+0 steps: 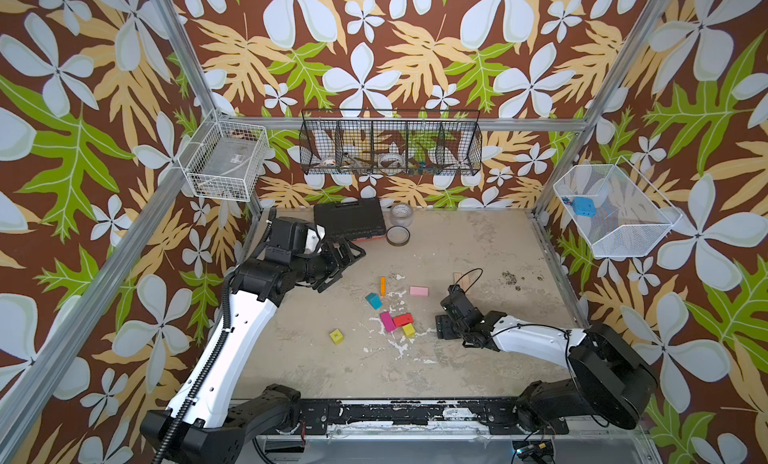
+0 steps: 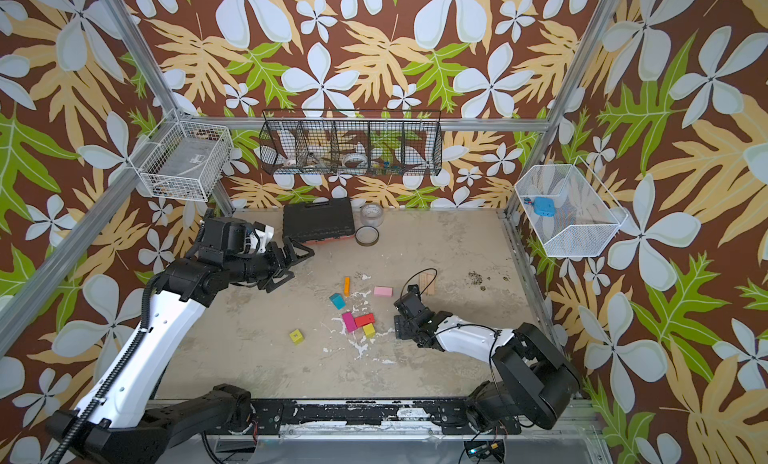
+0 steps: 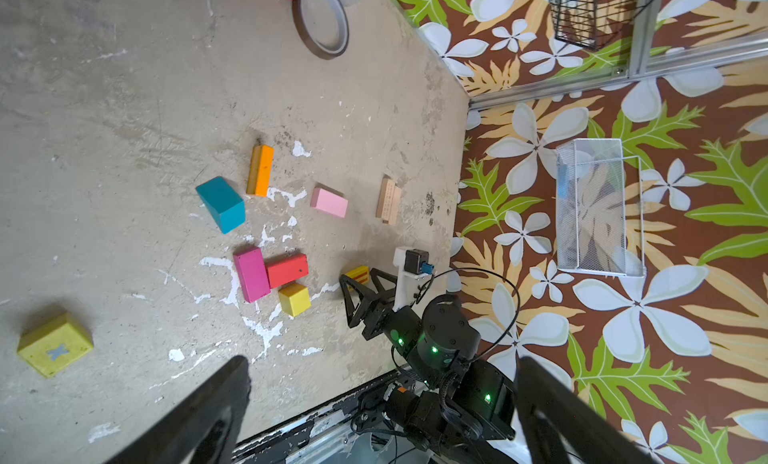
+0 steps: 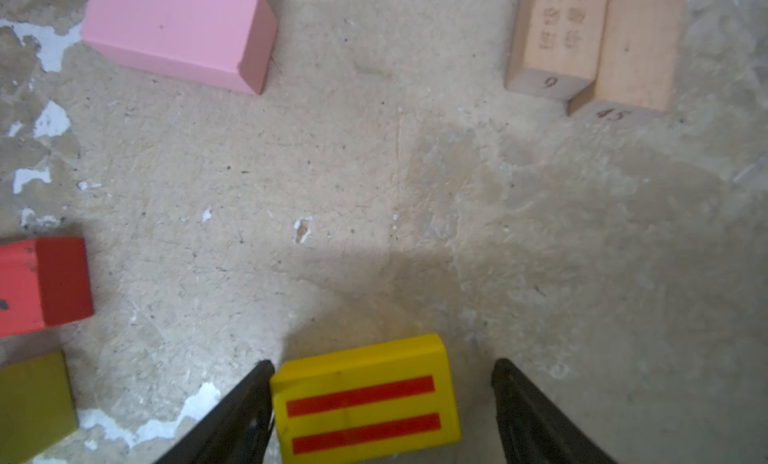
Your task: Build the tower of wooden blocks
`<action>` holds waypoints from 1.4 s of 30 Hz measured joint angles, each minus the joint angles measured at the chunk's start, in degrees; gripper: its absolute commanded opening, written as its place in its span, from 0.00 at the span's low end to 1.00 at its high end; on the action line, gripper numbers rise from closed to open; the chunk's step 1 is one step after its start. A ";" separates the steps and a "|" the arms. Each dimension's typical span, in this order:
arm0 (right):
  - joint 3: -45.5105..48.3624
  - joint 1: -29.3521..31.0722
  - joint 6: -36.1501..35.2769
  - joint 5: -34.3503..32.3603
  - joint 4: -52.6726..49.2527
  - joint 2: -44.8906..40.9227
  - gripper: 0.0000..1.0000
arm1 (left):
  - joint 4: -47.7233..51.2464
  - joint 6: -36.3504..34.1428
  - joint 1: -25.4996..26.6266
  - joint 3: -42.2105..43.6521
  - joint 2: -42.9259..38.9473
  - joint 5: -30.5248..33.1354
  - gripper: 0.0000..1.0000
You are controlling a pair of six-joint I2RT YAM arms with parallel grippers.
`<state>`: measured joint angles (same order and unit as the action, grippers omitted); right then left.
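Wood blocks being seen scattered loose on surface, centre of both top views, none stacked. Magenta block, red block, yellow cube being shown touching in cluster; teal block, orange block, pink block lying apart above. Striped yellow block being straddled by right fingers, spread apart: one touching, other clear. Left fingers being held wide apart, empty, centre left, near black case.
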<state>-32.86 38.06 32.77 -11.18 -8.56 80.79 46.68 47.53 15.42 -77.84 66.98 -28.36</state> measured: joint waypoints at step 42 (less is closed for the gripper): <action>-0.61 2.05 0.07 1.31 1.81 1.40 0.70 | -65.75 -2.60 -1.01 60.70 -23.45 16.83 1.00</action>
<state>-33.47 40.12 32.84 -9.87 -6.74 82.19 -19.07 44.93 14.41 -17.15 43.53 -11.53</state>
